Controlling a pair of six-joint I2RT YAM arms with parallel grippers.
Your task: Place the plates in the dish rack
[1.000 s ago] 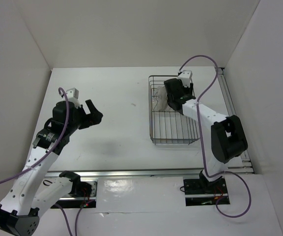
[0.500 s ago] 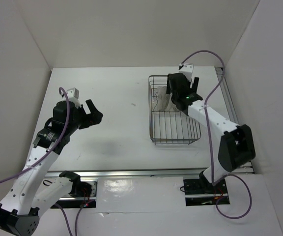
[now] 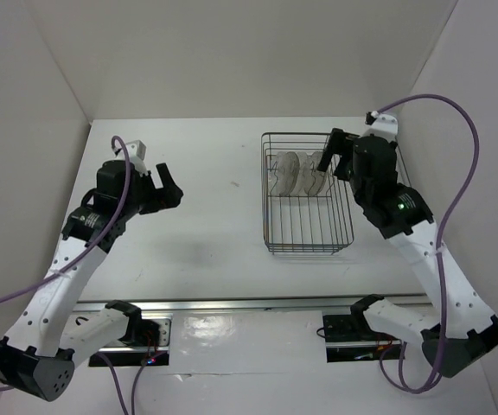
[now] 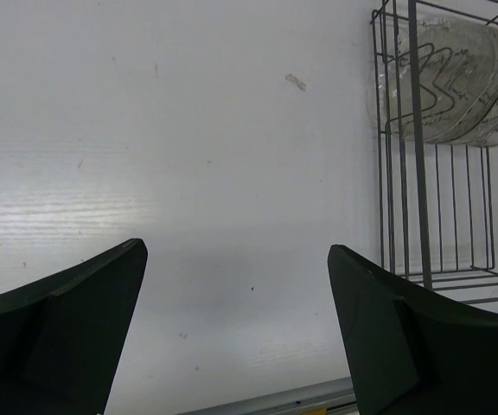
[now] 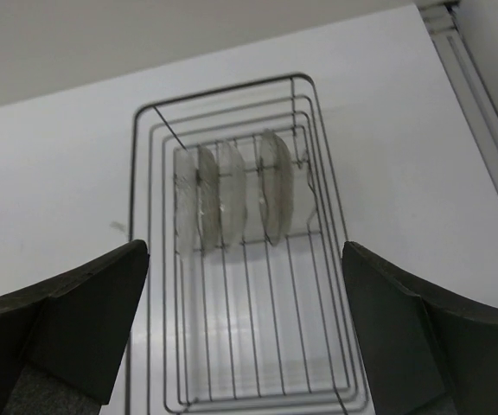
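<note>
The dish rack [image 3: 306, 226] is a dark wire basket at the right of the table. Several translucent plates [image 3: 298, 173] stand on edge in a row at its far end. From the right wrist, the plates [image 5: 232, 201] are seen edge-on inside the rack [image 5: 320, 204], one of them [image 5: 276, 194] a little apart from the rest. My right gripper [image 3: 342, 158] hangs open above the rack's right rim, holding nothing. My left gripper [image 3: 169, 188] is open and empty over bare table, well left of the rack. Its wrist view catches the rack's corner [image 4: 415, 173] and the plates [image 4: 453, 79].
White walls enclose the table on three sides. A metal rail [image 3: 266, 304] runs along the near edge by the arm bases, and another [image 3: 405, 173] along the right side. A purple cable [image 3: 430, 104] loops over the right arm.
My right gripper opened, lifted off the plates and drew back to the right of the rack. The plates now stand uncovered. The left arm shifted slightly.
</note>
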